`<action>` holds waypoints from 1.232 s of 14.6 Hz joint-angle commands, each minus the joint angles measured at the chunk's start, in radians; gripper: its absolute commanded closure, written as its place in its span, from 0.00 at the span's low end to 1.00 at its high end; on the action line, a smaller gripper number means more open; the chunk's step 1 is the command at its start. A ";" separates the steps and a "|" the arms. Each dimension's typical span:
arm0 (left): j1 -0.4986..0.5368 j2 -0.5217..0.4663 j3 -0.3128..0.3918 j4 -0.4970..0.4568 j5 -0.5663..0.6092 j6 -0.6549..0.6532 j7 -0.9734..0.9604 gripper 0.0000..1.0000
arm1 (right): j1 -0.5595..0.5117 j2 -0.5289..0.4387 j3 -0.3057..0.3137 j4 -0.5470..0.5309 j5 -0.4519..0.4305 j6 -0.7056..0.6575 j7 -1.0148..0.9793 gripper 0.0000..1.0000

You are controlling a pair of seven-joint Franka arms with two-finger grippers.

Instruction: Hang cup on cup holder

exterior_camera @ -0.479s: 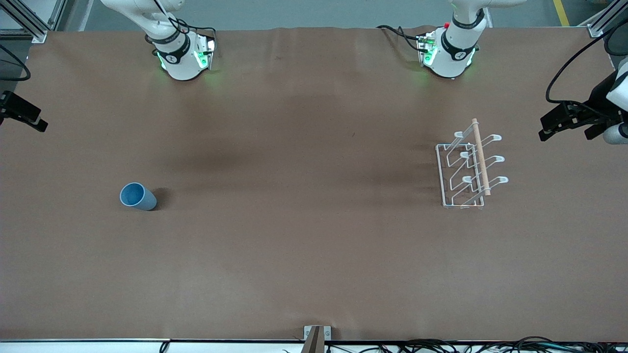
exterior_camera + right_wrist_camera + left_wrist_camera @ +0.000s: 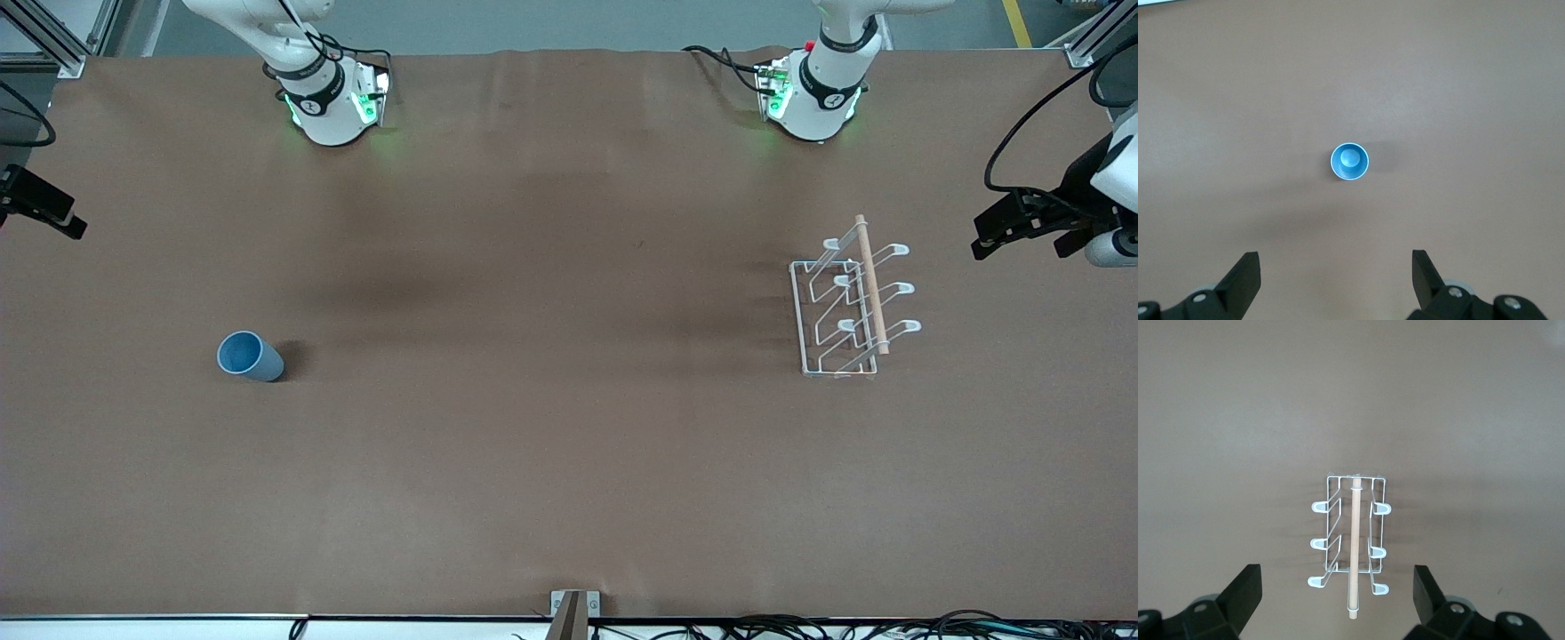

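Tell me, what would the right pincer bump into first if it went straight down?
Probably just bare table. The right pincer is open, and the cup sits a little ahead of its fingers, though depth is unclear.

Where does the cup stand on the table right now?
The cup stands upright toward the right arm's end of the table, far from the cup holder, with neither pincer touching it.

Light-blue cup (image 2: 250,356) upright, mouth up, near worktop's right-arm end; white wire cup holder (image 2: 851,300) standing near left-arm end.
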 commanded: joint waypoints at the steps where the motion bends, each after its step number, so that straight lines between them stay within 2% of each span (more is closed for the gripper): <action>1: -0.001 0.006 -0.005 0.013 0.015 0.002 0.001 0.00 | -0.019 -0.002 0.016 -0.011 -0.002 -0.021 -0.016 0.00; 3: -0.001 0.006 -0.005 0.013 0.015 0.002 0.000 0.00 | -0.021 -0.004 0.015 -0.074 -0.004 -0.012 -0.070 0.00; 6: 0.000 0.006 -0.005 0.015 0.015 0.002 -0.009 0.00 | -0.028 -0.002 0.007 -0.227 -0.004 0.116 -0.125 0.00; 8: -0.003 0.006 -0.005 0.015 0.013 0.002 -0.011 0.00 | -0.036 0.004 -0.002 -0.348 -0.004 0.239 -0.151 0.00; 11: -0.004 0.006 -0.006 0.013 0.015 -0.002 0.004 0.00 | -0.039 0.031 -0.024 -0.523 -0.004 0.493 -0.228 0.00; 13: -0.003 0.006 -0.006 0.013 0.009 -0.005 0.012 0.00 | -0.036 0.088 -0.024 -0.571 -0.004 0.601 -0.228 0.00; 18: -0.003 0.004 -0.006 0.013 0.008 -0.005 0.003 0.00 | -0.036 0.267 -0.024 -0.576 -0.004 0.794 -0.274 0.00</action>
